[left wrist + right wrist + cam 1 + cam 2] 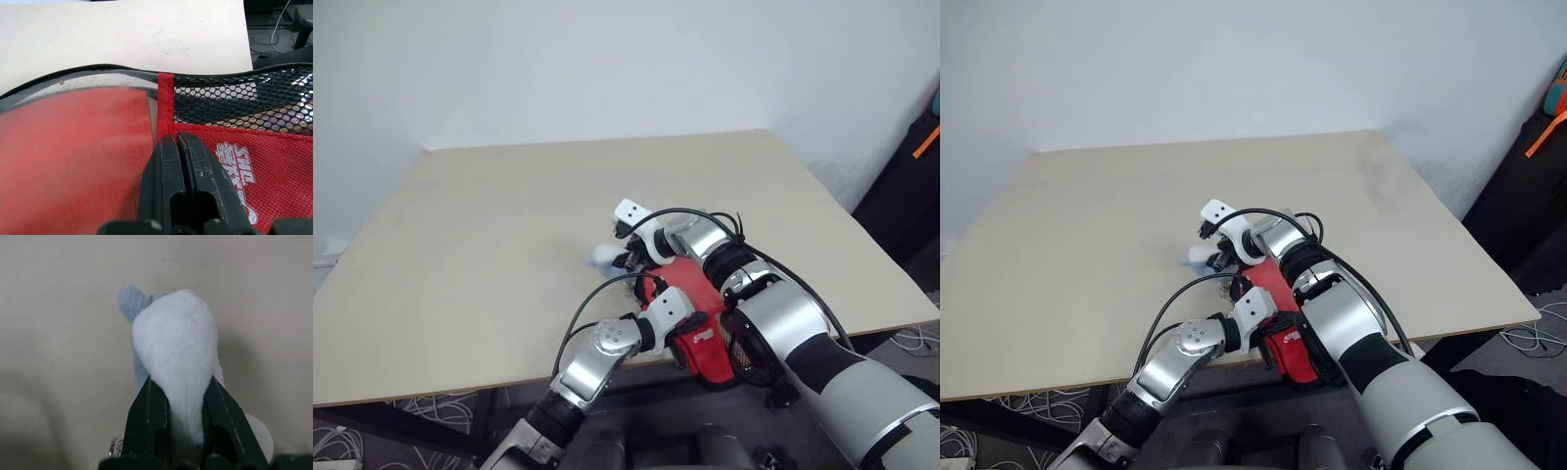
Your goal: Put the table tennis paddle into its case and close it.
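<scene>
The case (710, 357) lies at the table's front edge with its red side up, and part of it hangs past the edge. Its mesh panel (244, 105) and clear panel (98, 88) face the left wrist camera. A flat red surface (73, 156) behind the clear panel looks like the paddle's blade; its handle is hidden. My left gripper (172, 139) is shut with its tips on the case's red seam strip; I cannot tell if it pinches fabric. Just beyond the case, my right gripper (181, 382) is shut on a white-grey fluffy lump (176, 342), (604, 257).
The pale wooden table (509, 215) stretches away to a white wall. Its right edge falls off beside a black object with an orange strap (920, 147). Loose cables (920, 341) lie on the floor at the right.
</scene>
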Motion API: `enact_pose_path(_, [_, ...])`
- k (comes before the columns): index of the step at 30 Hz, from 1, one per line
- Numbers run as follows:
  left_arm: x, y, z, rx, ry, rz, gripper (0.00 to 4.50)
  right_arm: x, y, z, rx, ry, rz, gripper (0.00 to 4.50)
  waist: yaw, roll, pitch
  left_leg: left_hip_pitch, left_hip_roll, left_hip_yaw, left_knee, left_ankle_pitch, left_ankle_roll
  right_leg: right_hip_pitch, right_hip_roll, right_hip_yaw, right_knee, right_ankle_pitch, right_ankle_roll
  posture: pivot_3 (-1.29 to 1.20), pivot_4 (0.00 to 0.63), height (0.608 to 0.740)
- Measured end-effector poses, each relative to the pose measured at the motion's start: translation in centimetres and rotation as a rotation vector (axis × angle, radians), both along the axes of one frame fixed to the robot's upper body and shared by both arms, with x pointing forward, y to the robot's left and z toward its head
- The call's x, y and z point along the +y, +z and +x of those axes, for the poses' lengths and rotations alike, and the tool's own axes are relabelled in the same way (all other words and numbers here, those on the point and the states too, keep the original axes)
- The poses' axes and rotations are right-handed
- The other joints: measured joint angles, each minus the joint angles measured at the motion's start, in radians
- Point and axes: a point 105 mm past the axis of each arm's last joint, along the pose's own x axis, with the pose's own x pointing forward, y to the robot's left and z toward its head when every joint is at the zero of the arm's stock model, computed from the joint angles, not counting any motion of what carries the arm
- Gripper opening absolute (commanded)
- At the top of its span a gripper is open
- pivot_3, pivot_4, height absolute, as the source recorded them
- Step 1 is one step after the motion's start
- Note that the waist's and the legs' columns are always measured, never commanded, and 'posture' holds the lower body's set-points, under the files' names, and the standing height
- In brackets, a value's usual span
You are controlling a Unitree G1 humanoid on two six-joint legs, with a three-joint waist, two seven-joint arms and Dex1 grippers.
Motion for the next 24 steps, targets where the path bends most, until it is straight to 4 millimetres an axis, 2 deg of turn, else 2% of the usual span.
enact_pose_path(3, [-0.1, 0.0, 0.2, 0.0, -0.003, 0.003, 0.0, -0.1, 0.6, 0.7, -0.027, -0.055, 0.021, 0.25, 0.0, 0.0, 0.0, 0.0, 0.0, 0.0, 0.0, 0.0, 0.0, 0.0, 0.0, 0.0, 0.0, 0.0, 0.0, 0.0, 0.0, 0.74])
enact_pose_path(14, [-0.2, 0.0, 0.4, 0.002, -0.005, 0.003, 0.0, -2.1, 0.1, 3.1, -0.135, -0.294, -0.016, 0.25, 0.0, 0.0, 0.0, 0.0, 0.0, 0.0, 0.0, 0.0, 0.0, 0.001, 0.0, 0.0, 0.0, 0.002, -0.002, 0.0, 0.0, 0.74])
enact_pose_path(24, [-0.2, 0.0, 0.4, 0.002, -0.005, 0.002, 0.0, -6.6, 0.5, 5.4, -0.253, -0.454, -0.111, 0.25, 0.0, 0.0, 0.0, 0.0, 0.0, 0.0, 0.0, 0.0, 0.0, 0.001, 0.0, 0.001, 0.0, 0.002, -0.003, 0.0, 0.0, 0.74])
